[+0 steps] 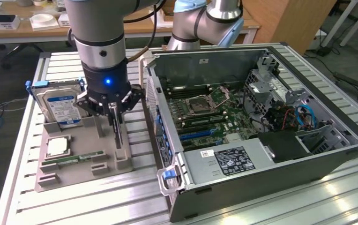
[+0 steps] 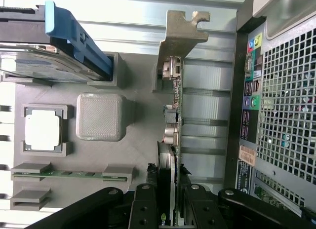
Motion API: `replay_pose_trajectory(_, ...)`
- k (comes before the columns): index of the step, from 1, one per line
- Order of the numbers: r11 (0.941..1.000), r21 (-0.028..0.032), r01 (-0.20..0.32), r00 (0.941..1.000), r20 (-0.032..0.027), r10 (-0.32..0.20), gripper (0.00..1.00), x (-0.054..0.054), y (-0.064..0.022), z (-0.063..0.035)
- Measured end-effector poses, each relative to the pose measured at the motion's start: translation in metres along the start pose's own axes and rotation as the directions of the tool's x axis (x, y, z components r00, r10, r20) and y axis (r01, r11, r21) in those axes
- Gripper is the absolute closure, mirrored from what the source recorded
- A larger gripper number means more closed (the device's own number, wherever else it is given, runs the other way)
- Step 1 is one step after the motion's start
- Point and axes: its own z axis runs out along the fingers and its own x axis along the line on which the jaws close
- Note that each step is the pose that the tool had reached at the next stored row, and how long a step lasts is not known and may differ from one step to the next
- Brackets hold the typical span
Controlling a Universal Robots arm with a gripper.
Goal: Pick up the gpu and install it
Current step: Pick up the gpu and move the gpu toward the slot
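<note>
**Gripper pinches the gpu standing in the grey tray**

A grey tray [image 1: 88, 140] lies on the slatted metal table [image 1: 72, 206]. At the tray's end toward the exterior view's left, a blue-labelled hard drive [image 1: 59, 108] stands upright in its slot. In front of it a square processor [image 1: 57, 146] lies flat in a recess of the tray. A green memory stick [image 1: 72, 160] rests in a slot just beside the processor.

Along the tray's side toward the exterior view's right, the gpu [image 2: 173, 118] stands on its long edge in the tray. Its silver bracket [image 2: 180, 31] is at the tray's far end. The gripper [image 2: 170, 204] reaches down over that side, and its fingers [image 2: 145, 207] press on the card's two faces, pinching the end away from the bracket.

Just beyond the tray, further right, lies the open computer case [image 1: 197, 65].
</note>
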Motion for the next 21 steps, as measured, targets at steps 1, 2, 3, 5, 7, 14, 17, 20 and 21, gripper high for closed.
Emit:
replay_pose_trajectory(1, 1.0, 0.0, 0.0, 1.0, -0.0001, 0.0, 0.73, 0.0, 0.0, -0.0001)
replay_pose_trajectory(2, 1.0, 0.0001, 0.0, 1.0, -0.0002, 0.0, 0.73, 0.0, 0.0, -0.0004)
replay_pose_trajectory(3, 1.0, 0.0002, 0.0, 1.0, -0.0003, 0.0, 0.73, 0.0, 0.0, -0.0007)
replay_pose_trajectory(5, 1.0, 0.0001, 0.0, 1.0, -0.0002, 0.0, 0.73, 0.0, 0.0, -0.0011)
replay_pose_trajectory(7, 1.0, 0.0, 0.0, 1.0, -0.0001, 0.0, 0.73, 0.0, -0.0001, -0.0013)
replay_pose_trajectory(14, 1.0, -0.0003, 0.0, 1.0, -0.0001, 0.0, 0.73, 0.0, -0.0005, -0.0019)
replay_pose_trajectory(17, 1.0, -0.0001, 0.0, 1.0, -0.0002, 0.0, 0.73, 0.0, -0.0006, -0.0039)
replay_pose_trajectory(20, 1.0, -0.0002, 0.0, 1.0, -0.0001, 0.0, 0.73, 0.0, -0.0004, -0.0074)
replay_pose_trajectory(21, 1.0, -0.0002, 0.0, 1.0, -0.0002, 0.0, 0.73, 0.0, -0.0003, -0.009)
